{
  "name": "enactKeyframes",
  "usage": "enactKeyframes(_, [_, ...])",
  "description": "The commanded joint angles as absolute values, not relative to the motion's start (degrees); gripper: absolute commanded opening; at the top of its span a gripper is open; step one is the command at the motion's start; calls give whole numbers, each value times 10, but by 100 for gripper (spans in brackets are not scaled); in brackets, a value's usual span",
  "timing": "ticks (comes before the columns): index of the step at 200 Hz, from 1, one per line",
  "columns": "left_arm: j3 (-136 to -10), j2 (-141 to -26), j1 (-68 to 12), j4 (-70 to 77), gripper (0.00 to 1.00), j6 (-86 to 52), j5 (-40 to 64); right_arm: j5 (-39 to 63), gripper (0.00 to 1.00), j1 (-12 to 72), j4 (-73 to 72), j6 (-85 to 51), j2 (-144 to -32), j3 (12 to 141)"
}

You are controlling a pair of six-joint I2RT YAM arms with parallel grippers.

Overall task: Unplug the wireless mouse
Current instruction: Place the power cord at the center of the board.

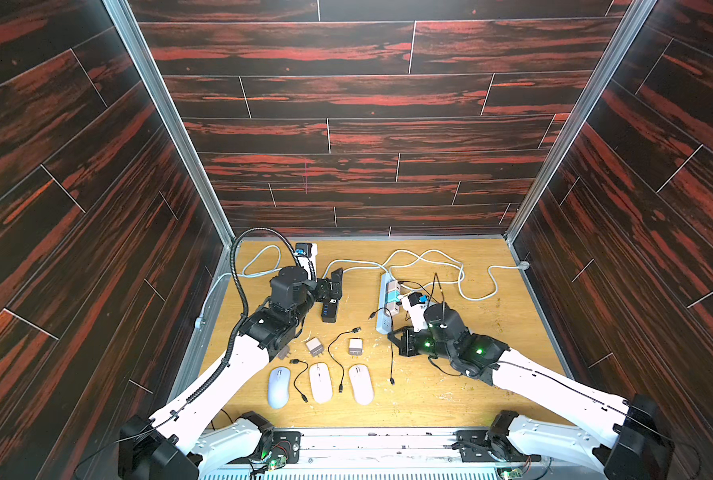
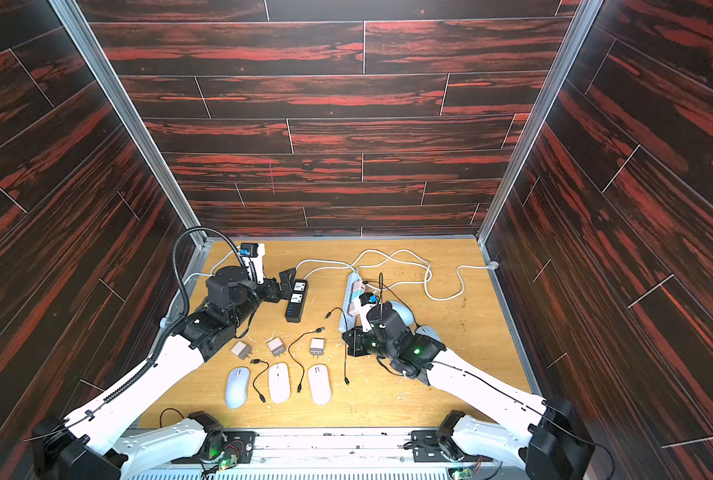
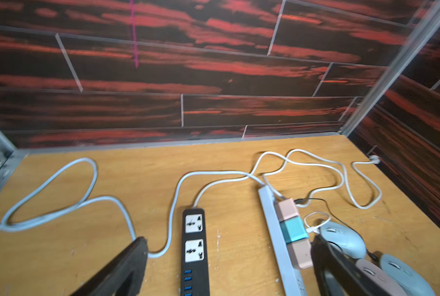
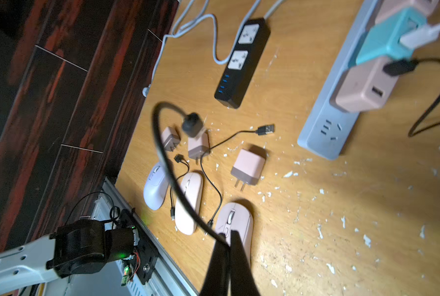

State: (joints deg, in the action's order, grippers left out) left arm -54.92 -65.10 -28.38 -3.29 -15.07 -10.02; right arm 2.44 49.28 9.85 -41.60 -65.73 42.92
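Left of the grey power strip [image 1: 383, 322], your left gripper [image 3: 229, 241] is spread wide with nothing in it, hovering over the far end of the black power strip [image 3: 194, 253]. I'd judge it is parked there to keep out of the way.

Nearer you than the grey strip and to its left, a row of three mice [image 1: 320, 382] lies with loose chargers [image 1: 315, 346] and leads beside them. Nothing there is joined, so those look done.

At the grey strip's near end, your right gripper [image 4: 230, 237] is pinched tight on a black cable [image 4: 158, 138], its tips aimed toward the pink mouse [image 4: 235, 220] at the row's right end. The cable loops away to a free plug, so you seem to hold it only to lay it down there.

On the grey strip a teal charger [image 3: 293, 229] sits between two pink ones, each with a lead in it. Right of the strip, partly behind your right arm, lie the mice still wired. The blue-grey mouse [image 3: 342, 238], on a white lead, is closest to the teal charger.
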Motion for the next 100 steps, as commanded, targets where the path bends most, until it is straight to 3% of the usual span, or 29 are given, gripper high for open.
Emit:
enactKeyframes(1, [-568, -657, -281, -65, 100, -182, -122, 49, 0, 498, 112, -493, -689, 410])
enactKeyframes(100, [-572, -672, -280, -116, 100, -202, -100, 77, 0, 497, 22, -545, -855, 387])
